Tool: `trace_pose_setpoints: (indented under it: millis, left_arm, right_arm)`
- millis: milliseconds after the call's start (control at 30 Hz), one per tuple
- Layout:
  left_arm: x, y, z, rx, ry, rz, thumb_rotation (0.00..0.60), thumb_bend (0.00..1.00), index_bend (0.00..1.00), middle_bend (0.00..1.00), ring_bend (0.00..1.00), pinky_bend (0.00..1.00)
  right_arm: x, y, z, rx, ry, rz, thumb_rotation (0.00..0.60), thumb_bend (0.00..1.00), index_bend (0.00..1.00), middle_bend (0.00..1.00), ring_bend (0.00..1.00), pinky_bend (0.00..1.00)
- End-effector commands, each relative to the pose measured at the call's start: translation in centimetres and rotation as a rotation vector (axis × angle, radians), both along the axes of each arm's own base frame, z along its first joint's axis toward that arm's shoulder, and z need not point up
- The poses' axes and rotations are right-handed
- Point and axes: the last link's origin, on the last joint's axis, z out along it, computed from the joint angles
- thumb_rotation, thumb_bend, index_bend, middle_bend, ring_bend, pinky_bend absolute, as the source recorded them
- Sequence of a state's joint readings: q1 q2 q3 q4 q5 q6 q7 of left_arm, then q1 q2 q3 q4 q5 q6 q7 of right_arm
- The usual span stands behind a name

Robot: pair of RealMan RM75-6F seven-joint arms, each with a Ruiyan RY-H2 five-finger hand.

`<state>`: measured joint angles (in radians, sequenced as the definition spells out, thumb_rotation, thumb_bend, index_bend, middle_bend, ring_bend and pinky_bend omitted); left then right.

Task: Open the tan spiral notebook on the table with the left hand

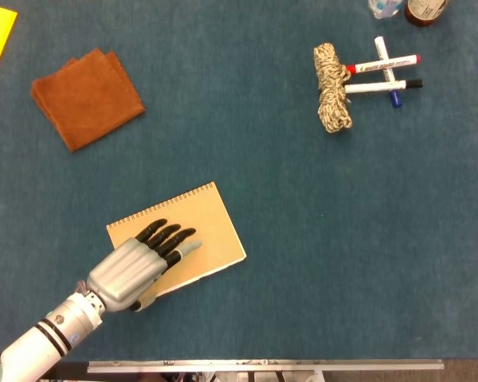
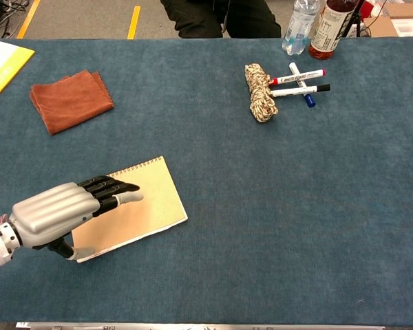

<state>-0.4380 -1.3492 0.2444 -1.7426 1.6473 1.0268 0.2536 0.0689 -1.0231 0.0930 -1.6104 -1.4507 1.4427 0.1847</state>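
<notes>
One closed tan notebook [image 1: 193,232] on our bench [image 1: 303,239]; left robot hand [image 1: 135,267] over its near-left corner, fingers extended, holding nothing.

My left hand [image 2: 65,210] hovers flat, fingers extended, over the near-left part of the closed tan spiral notebook [image 2: 148,199]. A rust cloth [image 2: 70,100] lies well beyond, rope bundle [image 2: 260,92] and markers [image 2: 299,82] far right.
</notes>
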Motion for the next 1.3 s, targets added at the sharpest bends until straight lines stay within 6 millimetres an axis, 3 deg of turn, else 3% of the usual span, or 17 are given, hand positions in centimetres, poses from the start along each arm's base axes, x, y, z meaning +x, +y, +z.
trace_pose_setpoints:
  millis: [33,833,1300]
  left_arm:
    - [0.0,-0.4,-0.3,-0.012,-0.008,-0.01,0.6,0.2,0.0,0.0,0.0,0.0]
    - [-1.2,-1.1,-1.8,-0.023,0.021,-0.006,0.6,0.2,0.0,0.0,0.0,0.0]
    - [-3.1,2.1,-0.6,0.074,0.079,0.031,0.6,0.2,0.0,0.0,0.0,0.0]
  right_arm:
    - [0.1,0.0,0.0,0.0,0.002,0.001,0.6,0.19,0.26,0.24,0.15,0.28]
    - [0.4,0.4,0.2,0.0,0.013,-0.003,0.6,0.19,0.26,0.24,0.15,0.28]
    - [0.5,0.6,0.1,0.001,0.013,-0.007,0.6,0.19,0.26,0.24,0.15,0.28]
